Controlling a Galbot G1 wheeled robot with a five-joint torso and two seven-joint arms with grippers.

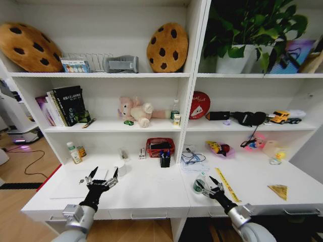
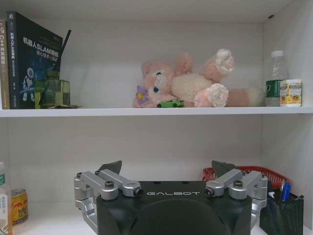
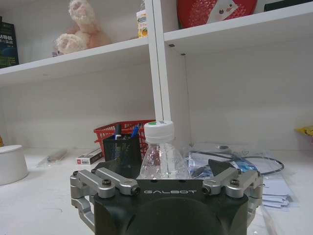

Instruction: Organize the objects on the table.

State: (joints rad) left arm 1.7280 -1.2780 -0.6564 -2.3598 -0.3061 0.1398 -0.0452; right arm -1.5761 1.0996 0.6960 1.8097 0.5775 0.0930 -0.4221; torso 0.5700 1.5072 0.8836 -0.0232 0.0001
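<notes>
We are holding our left gripper (image 1: 103, 174) over the smooth white desk (image 1: 146, 189) at 7 o'clock, metal fingers (image 2: 108, 167) spread apart. Our right gripper (image 1: 207, 182), at 5 o'clock, is sitting with fingers apart around a clear ribbed plastic bottle (image 3: 159, 155) with a white cap. The tiny green car (image 2: 170, 104) is lying on the shelf (image 2: 156, 112) beside the fuzzy bear (image 2: 188, 83).
</notes>
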